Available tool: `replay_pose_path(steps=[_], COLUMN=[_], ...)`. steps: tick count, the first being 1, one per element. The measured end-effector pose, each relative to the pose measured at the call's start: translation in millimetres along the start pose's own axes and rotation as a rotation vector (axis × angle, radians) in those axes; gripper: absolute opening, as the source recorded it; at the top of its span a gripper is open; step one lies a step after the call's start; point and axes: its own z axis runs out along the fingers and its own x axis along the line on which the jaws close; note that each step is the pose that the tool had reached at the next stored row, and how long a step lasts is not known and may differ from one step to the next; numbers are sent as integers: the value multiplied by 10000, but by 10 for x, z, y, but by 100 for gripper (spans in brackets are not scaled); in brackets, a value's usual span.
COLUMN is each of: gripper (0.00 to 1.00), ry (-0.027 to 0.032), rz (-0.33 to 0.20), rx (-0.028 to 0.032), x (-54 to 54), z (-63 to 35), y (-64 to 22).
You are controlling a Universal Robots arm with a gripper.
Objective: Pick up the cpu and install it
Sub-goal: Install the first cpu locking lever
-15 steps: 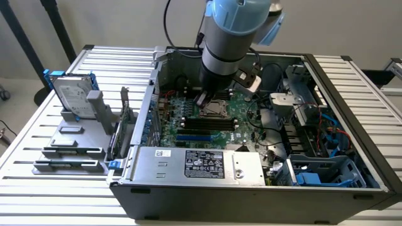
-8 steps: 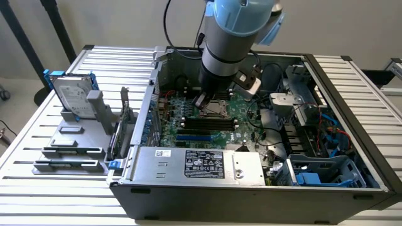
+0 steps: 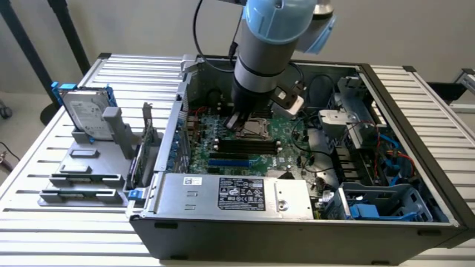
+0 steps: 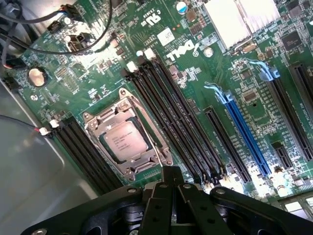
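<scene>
Metal-slatted table (image 3: 52, 211) by a pale wall carries the open computer case (image 3: 297, 228); pincer (image 4: 172, 177) pressed together, empty, above the seated cpu (image 4: 126, 141).

White "DELL" logo printed on the green motherboard (image 4: 195, 88), beside the heatsink. A UL-style mark sits near it on the same board. The cpu (image 4: 126, 141) lid carries fine printed lines, unreadable. Black label (image 3: 241, 193) on the power supply (image 3: 290, 200) has white print and symbols, illegible.
</scene>
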Motion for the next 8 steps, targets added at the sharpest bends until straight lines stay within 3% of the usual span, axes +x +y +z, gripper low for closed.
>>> replay_pose_path(steps=[4, 8], gripper=[11, 11], ry=[2, 24], rz=[209, 312], rx=[-73, -94], x=[-49, -83], z=[74, 112], y=[-39, -73])
